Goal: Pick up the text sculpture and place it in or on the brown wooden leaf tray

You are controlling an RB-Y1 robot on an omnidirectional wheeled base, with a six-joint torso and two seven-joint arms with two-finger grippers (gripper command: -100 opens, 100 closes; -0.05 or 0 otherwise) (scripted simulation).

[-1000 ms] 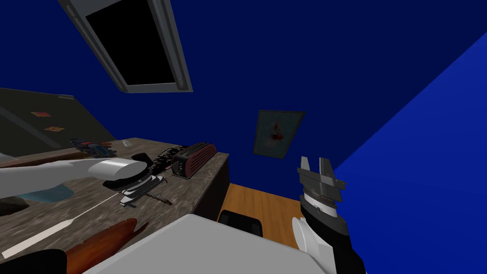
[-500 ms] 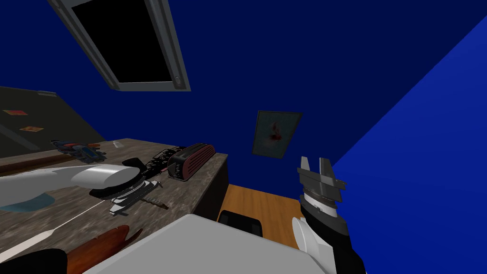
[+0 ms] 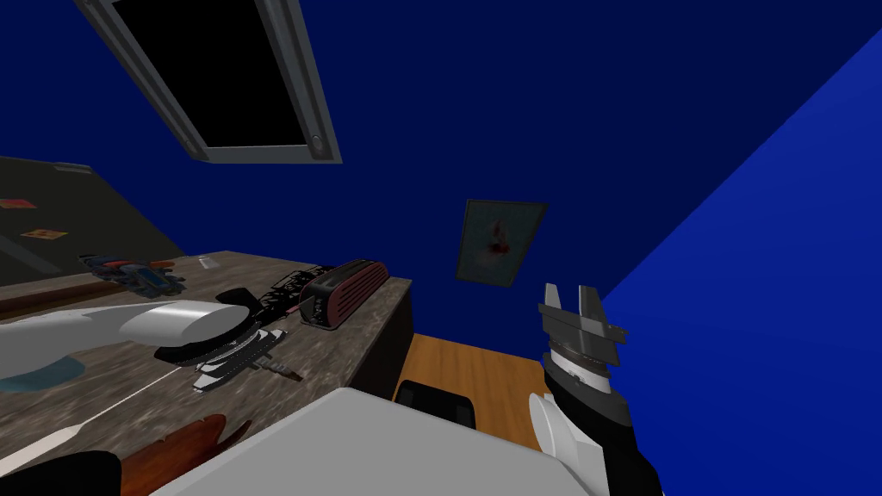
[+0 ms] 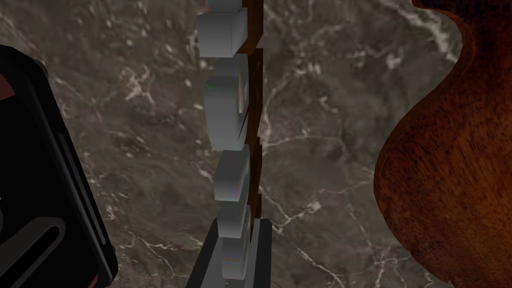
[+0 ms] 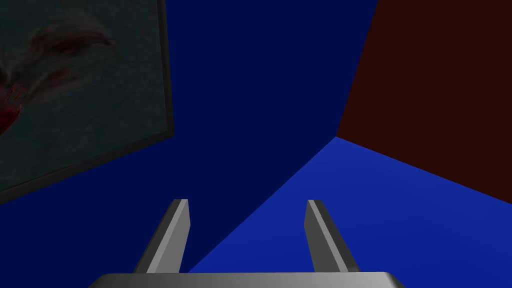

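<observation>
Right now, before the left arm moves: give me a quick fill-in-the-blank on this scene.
1. The left tool is ___ on the text sculpture.
2. The right tool has its fingers ___.
3. The leaf tray and the toaster lie on ___ sides of the text sculpture.
Missing: shut; open; opposite.

The left gripper (image 3: pixel 263 363) lay low over the marbled bench (image 3: pixel 362 336), the text sculpture (image 3: pixel 282 371) poking from it, between a dark red toaster (image 3: pixel 343 291) and the brown tray (image 3: pixel 177 446). The right gripper (image 3: pixel 570 300) stood raised, fingers apart.
</observation>
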